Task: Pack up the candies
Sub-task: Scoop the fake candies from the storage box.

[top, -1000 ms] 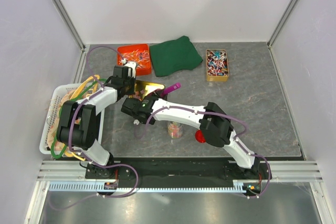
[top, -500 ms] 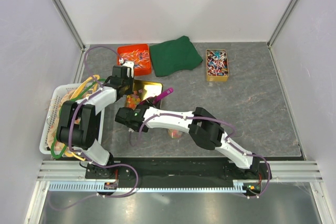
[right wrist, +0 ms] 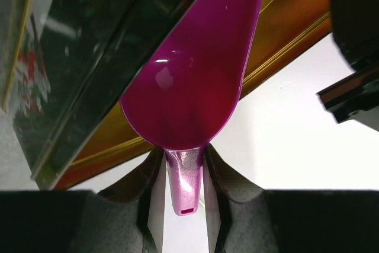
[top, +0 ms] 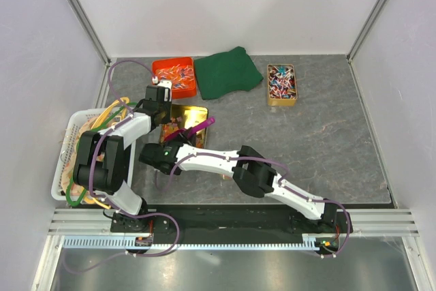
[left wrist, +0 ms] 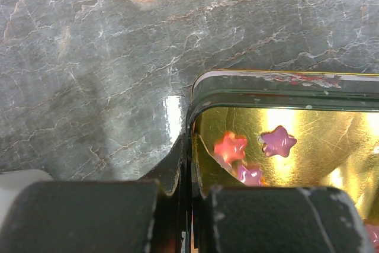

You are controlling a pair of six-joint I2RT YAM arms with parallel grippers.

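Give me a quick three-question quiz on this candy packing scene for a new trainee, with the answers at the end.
1. True or false: the left gripper is shut on the wall of the gold tin.
2. The right gripper grips the purple scoop by: A its handle, B its bowl, C not at all.
3. Fill in: the candies in the tin are shaped like ____.
Key: 1 true; 2 A; 3 stars.

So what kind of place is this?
Probably a robot lab test cell: white panel walls on aluminium frame posts enclose the table, the left arm and right arm are bolted at its near edge, and sweets sit in an orange tray.
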